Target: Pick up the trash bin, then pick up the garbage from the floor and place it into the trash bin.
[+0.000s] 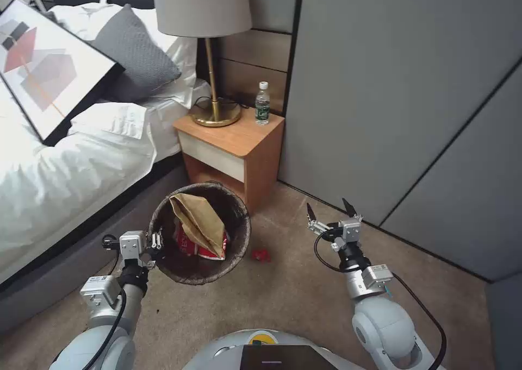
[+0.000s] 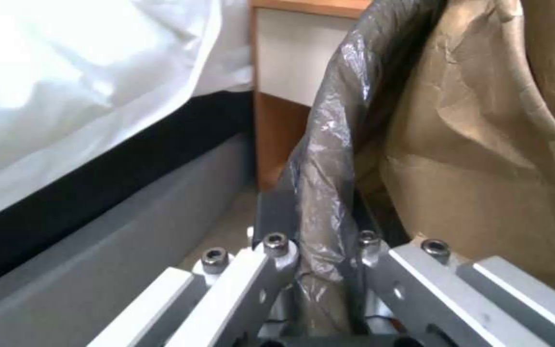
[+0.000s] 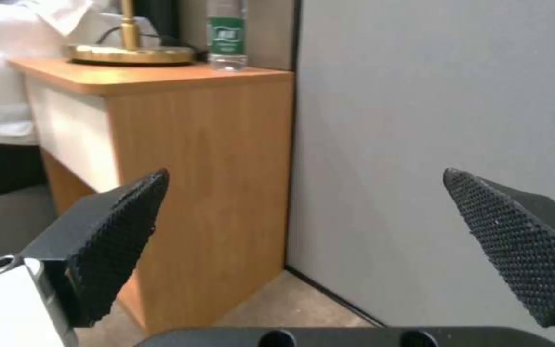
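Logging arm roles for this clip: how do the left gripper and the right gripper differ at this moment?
The left gripper is shut on the trash bin's bag-lined rim; the right gripper is open and empty. The left sits at the bin beside the bed; the right hangs free above the carpet near the grey wall. Both have silver bodies.

The trash bin is seen before the table, the bed to its left. A paper bag lies inside; a scrap on the floor just right.
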Tool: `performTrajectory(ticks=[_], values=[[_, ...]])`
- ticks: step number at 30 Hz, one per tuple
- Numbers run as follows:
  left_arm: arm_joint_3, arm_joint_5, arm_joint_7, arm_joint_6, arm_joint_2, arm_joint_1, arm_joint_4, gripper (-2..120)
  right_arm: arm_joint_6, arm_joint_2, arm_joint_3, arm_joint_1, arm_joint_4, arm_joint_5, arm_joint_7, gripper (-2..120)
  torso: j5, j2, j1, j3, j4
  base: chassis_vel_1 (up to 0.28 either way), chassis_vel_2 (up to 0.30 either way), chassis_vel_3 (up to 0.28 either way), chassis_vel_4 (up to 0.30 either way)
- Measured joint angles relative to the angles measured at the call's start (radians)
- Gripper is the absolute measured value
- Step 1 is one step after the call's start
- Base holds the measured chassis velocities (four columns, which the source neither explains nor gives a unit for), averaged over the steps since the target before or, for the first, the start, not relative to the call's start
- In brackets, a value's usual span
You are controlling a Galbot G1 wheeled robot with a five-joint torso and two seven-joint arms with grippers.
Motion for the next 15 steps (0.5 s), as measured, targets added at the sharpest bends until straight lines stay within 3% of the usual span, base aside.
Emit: performTrajectory(ticks=[15], values=[[-0.001, -0.001, -0.001, -0.003, 0.002, -0.002, 0.003, 0, 0.000, 0.001, 0.002, 0.003, -0.006, 0.000, 0.002, 100, 0.0000, 0.000, 0.000, 0.000, -0.0002, 0.060, 0.067, 0.057, 0.065]])
